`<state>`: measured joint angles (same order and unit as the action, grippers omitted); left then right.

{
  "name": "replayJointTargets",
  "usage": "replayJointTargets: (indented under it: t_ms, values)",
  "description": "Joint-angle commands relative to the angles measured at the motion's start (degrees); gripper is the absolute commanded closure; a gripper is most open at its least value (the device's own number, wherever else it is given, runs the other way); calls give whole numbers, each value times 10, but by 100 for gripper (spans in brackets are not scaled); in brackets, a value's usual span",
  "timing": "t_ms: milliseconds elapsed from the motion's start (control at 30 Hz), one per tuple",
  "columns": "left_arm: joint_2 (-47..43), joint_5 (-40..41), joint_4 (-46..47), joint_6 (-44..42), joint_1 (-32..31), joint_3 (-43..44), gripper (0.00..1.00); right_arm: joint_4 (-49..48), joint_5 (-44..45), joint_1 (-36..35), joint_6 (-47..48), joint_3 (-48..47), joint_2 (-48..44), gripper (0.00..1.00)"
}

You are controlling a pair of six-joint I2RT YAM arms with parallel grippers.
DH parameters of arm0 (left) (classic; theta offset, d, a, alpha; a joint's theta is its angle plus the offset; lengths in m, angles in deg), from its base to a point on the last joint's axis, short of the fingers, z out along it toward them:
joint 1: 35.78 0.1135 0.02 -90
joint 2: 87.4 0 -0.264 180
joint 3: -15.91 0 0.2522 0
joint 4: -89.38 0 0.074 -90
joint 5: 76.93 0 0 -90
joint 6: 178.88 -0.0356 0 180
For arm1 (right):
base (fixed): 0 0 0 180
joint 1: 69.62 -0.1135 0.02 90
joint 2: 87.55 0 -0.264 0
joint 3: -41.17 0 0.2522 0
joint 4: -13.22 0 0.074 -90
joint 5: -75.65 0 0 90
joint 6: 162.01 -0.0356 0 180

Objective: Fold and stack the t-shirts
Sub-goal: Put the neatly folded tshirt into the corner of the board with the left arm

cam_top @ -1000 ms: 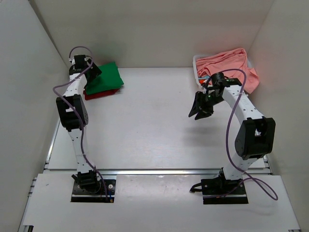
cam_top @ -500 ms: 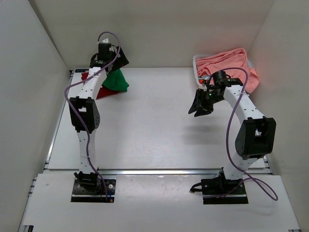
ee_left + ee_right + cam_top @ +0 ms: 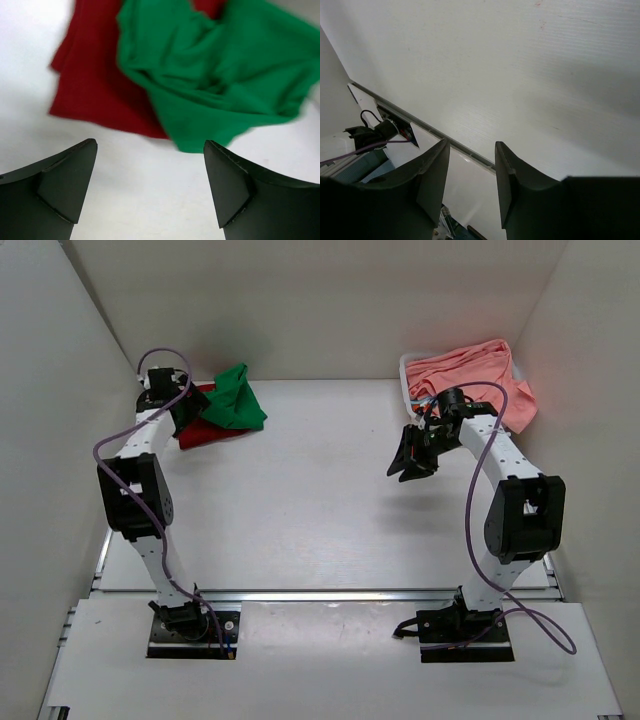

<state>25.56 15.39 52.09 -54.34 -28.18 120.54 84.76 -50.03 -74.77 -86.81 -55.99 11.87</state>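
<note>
While poised above the table [image 3: 300, 490], gripping nothing on either side.
Left fingers [image 3: 186, 406] spread wide, just beside the rumpled green shirt [image 3: 236, 406] lying partly over the red shirt [image 3: 200, 430] in the far-left corner. Right fingers [image 3: 409, 463] partly apart, empty, in mid-air near the basket [image 3: 404, 372] draped with the pink shirt [image 3: 470, 375].

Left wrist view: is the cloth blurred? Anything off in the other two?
Left wrist: yes, the green t-shirt and dark red t-shirt are smeared at their edges, jaws fairly crisp. Top external: sharp, evenly lit, soft shadows on the table. Right wrist: jaws nearly black against the bright table.
</note>
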Motion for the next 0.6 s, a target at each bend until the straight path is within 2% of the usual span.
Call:
replayJointTargets:
  t_ms: [0,100,200,300,400,500,567]
  values:
    - [-70,-30,77,8,-17,-5,1,-4,-12,3,11,-29,-4,62]
    - [-77,-79,134,25,-28,-6,1,-2,-11,7,13,-20,-5,61]
    - [-18,-108,89,-9,-56,97,1,-4,-11,12,14,-15,-8,62]
    - [81,-102,-6,-96,-103,317,1,1,-12,15,13,-13,-14,62]
    - [169,-119,-60,-140,-117,443,1,-4,-11,13,12,-6,-15,61]
    - [183,-146,-27,-141,-113,419,2,-6,-13,14,6,4,-19,61]
    - [190,-145,-38,-156,-115,417,1,-10,-14,15,5,13,-23,61]
